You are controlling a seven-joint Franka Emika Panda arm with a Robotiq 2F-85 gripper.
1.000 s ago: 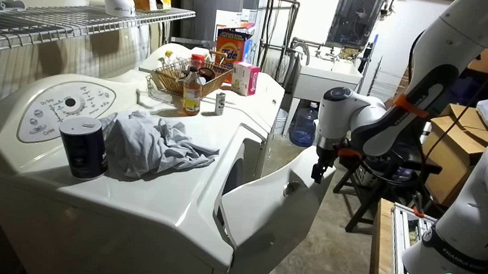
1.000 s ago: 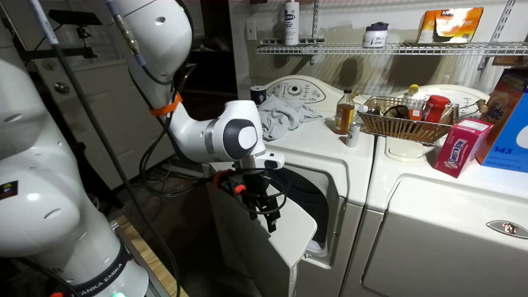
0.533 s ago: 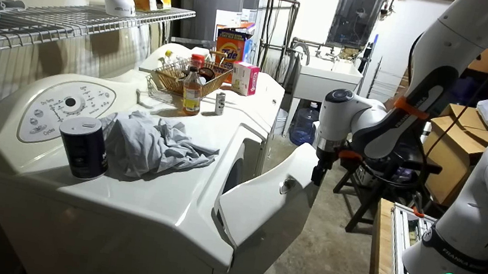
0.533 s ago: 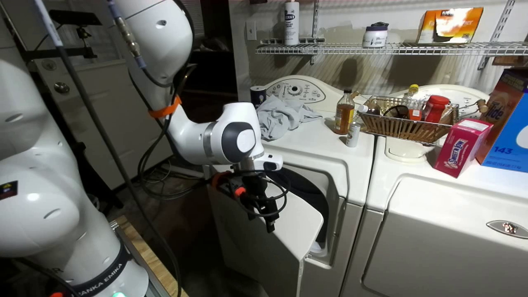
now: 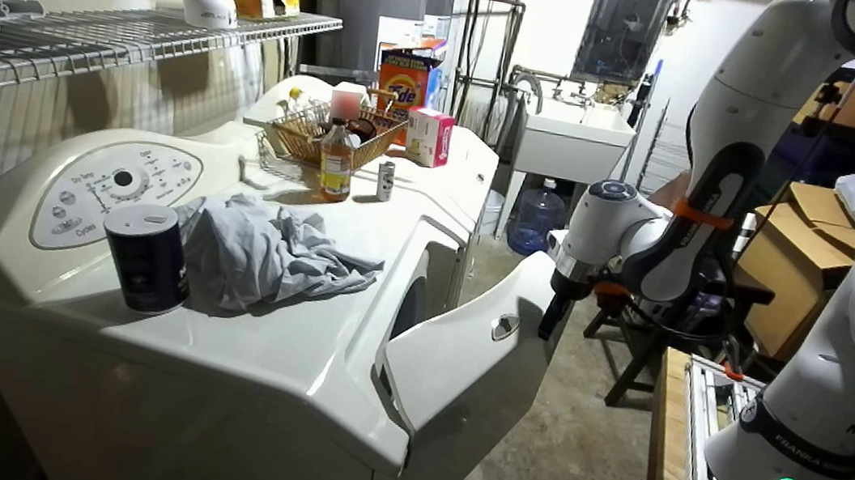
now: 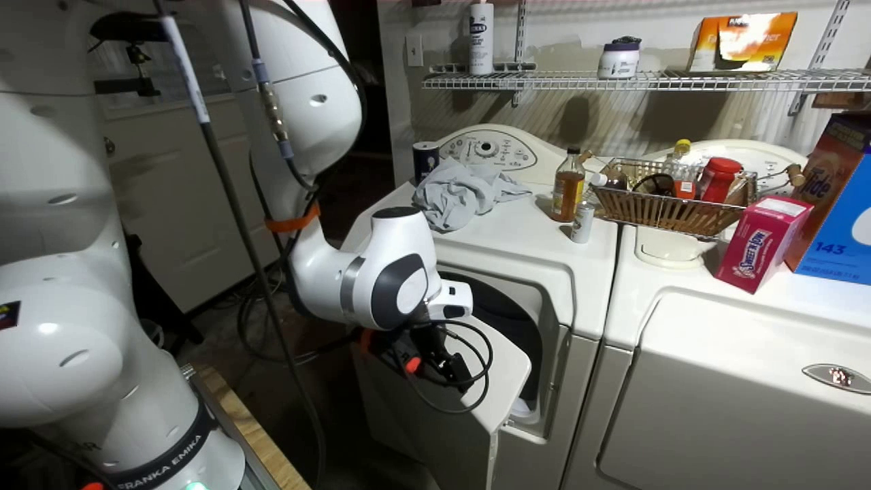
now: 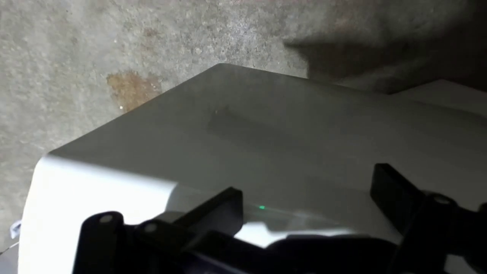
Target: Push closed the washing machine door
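The washing machine (image 5: 242, 356) is a white boxy appliance with a dial panel; it also shows in an exterior view (image 6: 524, 248). Its door (image 5: 453, 365) stands partly open in both exterior views, with the dark drum opening behind it. A small oval handle recess sits high on the panel. The door (image 6: 507, 371) fills much of the wrist view (image 7: 236, 144). My gripper (image 7: 308, 198) is open, with nothing between its fingers. In both exterior views it (image 5: 547, 330) points down at the panel's upper free-edge side. I cannot tell whether it touches.
A grey cloth (image 5: 271, 253), a dark canister (image 5: 146, 262) and a bottle (image 5: 336, 164) stand on the machine's top. A second white machine (image 6: 742, 395) adjoins it. A wire shelf (image 6: 653, 82) runs above. Concrete floor (image 7: 76, 68) lies beyond the door's edge.
The door swung a little toward the machine between one second and half a second ago, then stayed about the same. My wrist has since lowered and tilted, and the arm's upper links have shifted.
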